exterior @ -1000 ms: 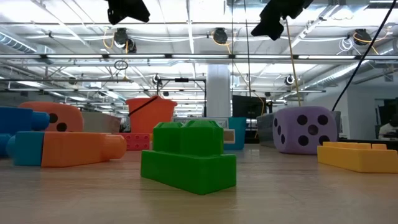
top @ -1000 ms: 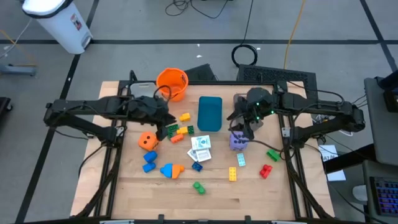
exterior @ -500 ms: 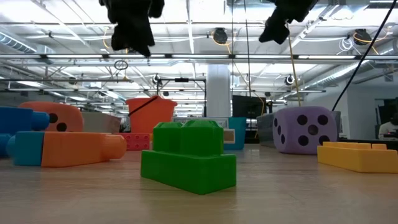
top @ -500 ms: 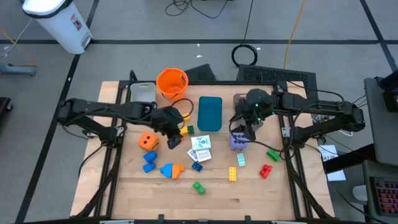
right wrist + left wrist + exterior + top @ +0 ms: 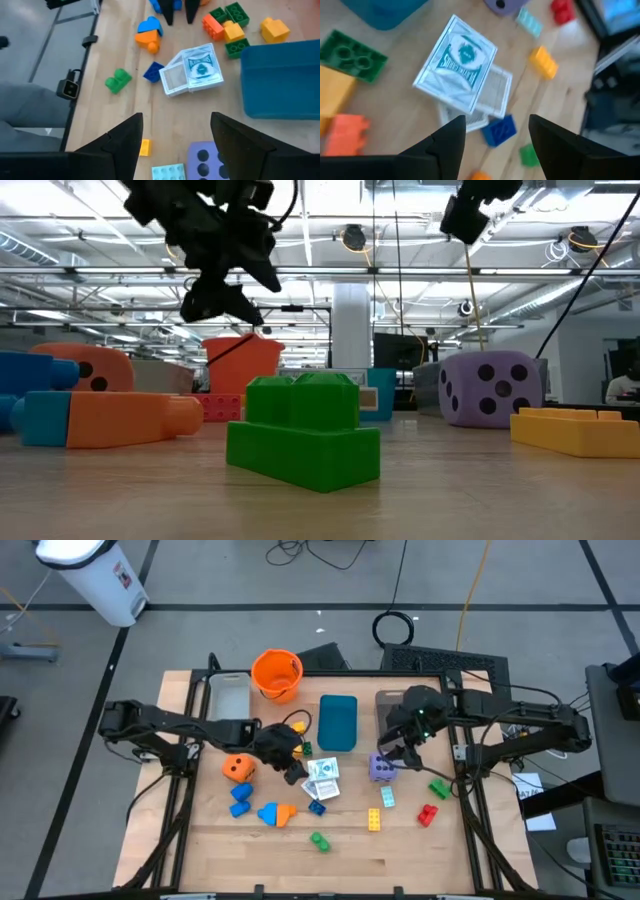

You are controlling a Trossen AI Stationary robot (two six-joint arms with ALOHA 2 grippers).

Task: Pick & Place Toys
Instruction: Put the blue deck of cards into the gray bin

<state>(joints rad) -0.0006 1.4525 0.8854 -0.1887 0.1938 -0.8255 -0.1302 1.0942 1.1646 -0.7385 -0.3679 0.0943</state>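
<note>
The left gripper point(image 5: 297, 768) is held spread above the white cards point(image 5: 322, 774), just beside the teal tray point(image 5: 338, 722). It should be lowered straight so 1 card edge is pinched. The right gripper point(image 5: 392, 748) is spread over the purple die point(image 5: 381, 769). Card writing cannot be read

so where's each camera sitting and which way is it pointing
High view: overhead, looking straight down on the table; both arms show.
Low view: at tabletop height, looking level past a green brick into the room; both arms hang in from above.
Left wrist view: over the white cards; left claw open.
Right wrist view: over the purple die; right claw open.
Shared: both wrist views catch the cards.
</note>
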